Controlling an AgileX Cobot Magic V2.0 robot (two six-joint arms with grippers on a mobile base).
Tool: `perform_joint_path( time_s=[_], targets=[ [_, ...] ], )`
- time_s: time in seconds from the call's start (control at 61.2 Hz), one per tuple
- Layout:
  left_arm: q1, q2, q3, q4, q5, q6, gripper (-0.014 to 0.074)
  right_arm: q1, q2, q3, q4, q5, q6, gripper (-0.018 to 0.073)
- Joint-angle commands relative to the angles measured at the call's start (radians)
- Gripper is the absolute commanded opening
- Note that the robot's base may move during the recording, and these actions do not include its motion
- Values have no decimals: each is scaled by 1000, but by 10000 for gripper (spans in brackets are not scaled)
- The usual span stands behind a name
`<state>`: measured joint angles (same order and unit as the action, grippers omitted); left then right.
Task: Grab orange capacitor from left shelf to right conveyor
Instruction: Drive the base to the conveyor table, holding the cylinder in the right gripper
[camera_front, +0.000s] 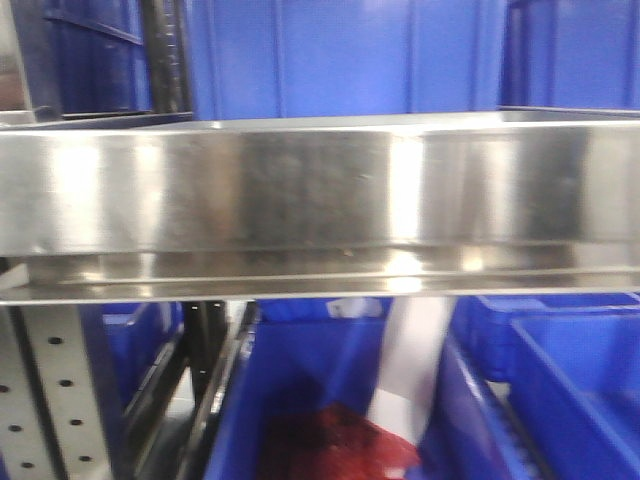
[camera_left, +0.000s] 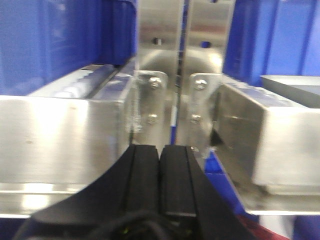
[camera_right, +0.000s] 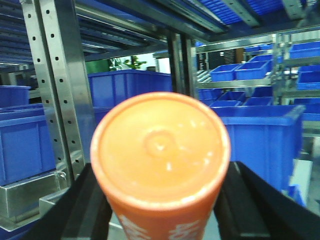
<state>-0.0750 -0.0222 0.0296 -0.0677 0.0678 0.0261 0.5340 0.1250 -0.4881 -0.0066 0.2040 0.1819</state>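
The orange capacitor (camera_right: 160, 150) fills the middle of the right wrist view, its flat top toward the camera and white print low on its side. My right gripper (camera_right: 161, 172) is shut on it, with a black finger (camera_right: 82, 210) on each side. My left gripper (camera_left: 161, 150) is shut and empty, close in front of the join between two steel shelf sections. The left shelf (camera_front: 320, 190) shows as a broad shiny steel lip across the front view. No gripper shows in the front view. The right conveyor is out of view.
Blue plastic bins (camera_front: 330, 60) stand above the shelf lip and others (camera_front: 560, 380) below it, one with red contents (camera_front: 340, 450). Perforated grey uprights (camera_right: 60, 75) rise left of the capacitor. More blue bins (camera_right: 260, 140) stand on racks beyond.
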Motion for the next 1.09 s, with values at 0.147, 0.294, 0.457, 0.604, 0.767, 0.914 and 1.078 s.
perform_joint_path(
  time_s=[0.147, 0.294, 0.457, 0.604, 0.767, 0.914, 1.078],
  targets=[
    [-6, -5, 26, -5, -86, -2, -125, -1, 13, -28, -4, -92, -12, 51],
    [-6, -5, 26, -5, -86, -2, -125, -1, 13, -28, -4, -92, -12, 51],
    [-6, -5, 26, -5, -86, -2, -125, -1, 13, -28, -4, -92, -12, 51],
    [-6, -5, 26, -5, -86, -2, -125, -1, 13, -28, -4, -92, -12, 51],
    [-6, -5, 26, -5, -86, -2, -125, -1, 13, -28, -4, -92, -12, 51],
    [-6, -5, 26, -5, -86, -2, -125, -1, 13, -28, -4, -92, -12, 51],
    [-6, -5, 26, -5, -86, -2, -125, -1, 13, -28, -4, -92, -12, 51]
  ],
)
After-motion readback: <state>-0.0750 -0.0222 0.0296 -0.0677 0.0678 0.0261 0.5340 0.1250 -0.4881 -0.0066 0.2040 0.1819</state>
